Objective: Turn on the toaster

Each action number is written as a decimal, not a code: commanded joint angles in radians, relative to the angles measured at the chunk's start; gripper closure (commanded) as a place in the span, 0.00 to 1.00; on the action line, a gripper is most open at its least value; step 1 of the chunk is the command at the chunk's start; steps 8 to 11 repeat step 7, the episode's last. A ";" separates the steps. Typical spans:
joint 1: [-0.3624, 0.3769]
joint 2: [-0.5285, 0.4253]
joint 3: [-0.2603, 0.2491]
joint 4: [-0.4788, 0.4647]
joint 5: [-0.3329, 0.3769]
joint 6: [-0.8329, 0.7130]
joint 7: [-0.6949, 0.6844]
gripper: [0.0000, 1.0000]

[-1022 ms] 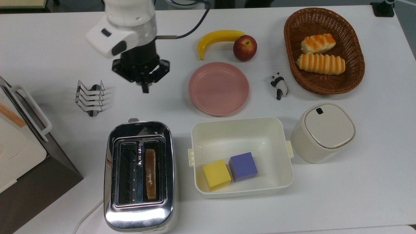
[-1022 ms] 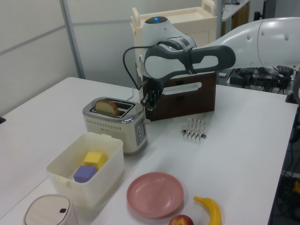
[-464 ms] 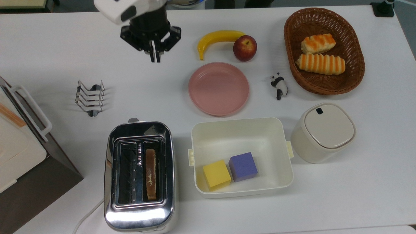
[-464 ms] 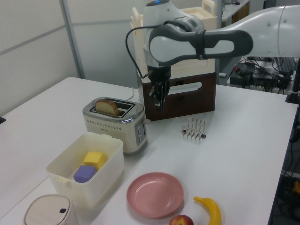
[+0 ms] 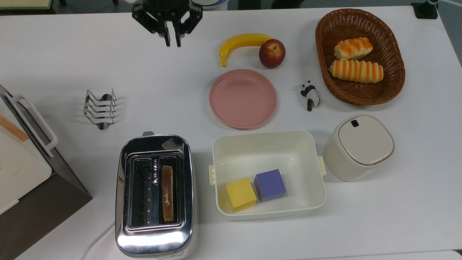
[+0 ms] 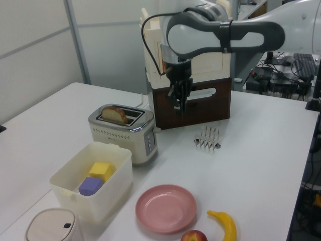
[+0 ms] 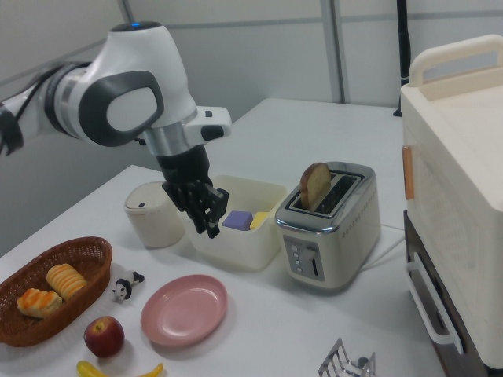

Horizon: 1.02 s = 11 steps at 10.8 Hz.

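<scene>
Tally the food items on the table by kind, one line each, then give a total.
Banana: 1
Apple: 1
Striped bread rolls in the wicker basket: 2
Bread slice in the toaster: 1
Total: 5

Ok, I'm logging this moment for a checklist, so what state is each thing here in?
toaster: bread slice standing in one slot, other slot empty
gripper: above the bare table, holding nothing
white box: open, holds a yellow and a purple block
bin: lid shut
pink plate: empty
basket: holds two bread rolls
toast rack: empty
</scene>
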State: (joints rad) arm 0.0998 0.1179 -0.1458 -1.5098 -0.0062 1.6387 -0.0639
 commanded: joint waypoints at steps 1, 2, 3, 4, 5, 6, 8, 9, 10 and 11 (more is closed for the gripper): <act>0.011 -0.086 -0.003 -0.053 -0.034 -0.049 0.006 0.19; 0.011 -0.087 -0.004 -0.052 -0.040 -0.051 0.012 0.00; 0.005 -0.087 -0.008 -0.047 -0.041 -0.051 0.015 0.00; 0.003 -0.087 -0.009 -0.044 -0.041 -0.049 0.013 0.00; 0.003 -0.089 -0.009 -0.044 -0.041 -0.049 0.013 0.00; 0.003 -0.089 -0.009 -0.043 -0.041 -0.049 0.016 0.00; 0.003 -0.090 -0.009 -0.044 -0.041 -0.051 0.016 0.00; 0.003 -0.090 -0.009 -0.044 -0.041 -0.051 0.016 0.00; 0.003 -0.090 -0.009 -0.044 -0.041 -0.051 0.016 0.00; 0.003 -0.090 -0.009 -0.044 -0.041 -0.051 0.016 0.00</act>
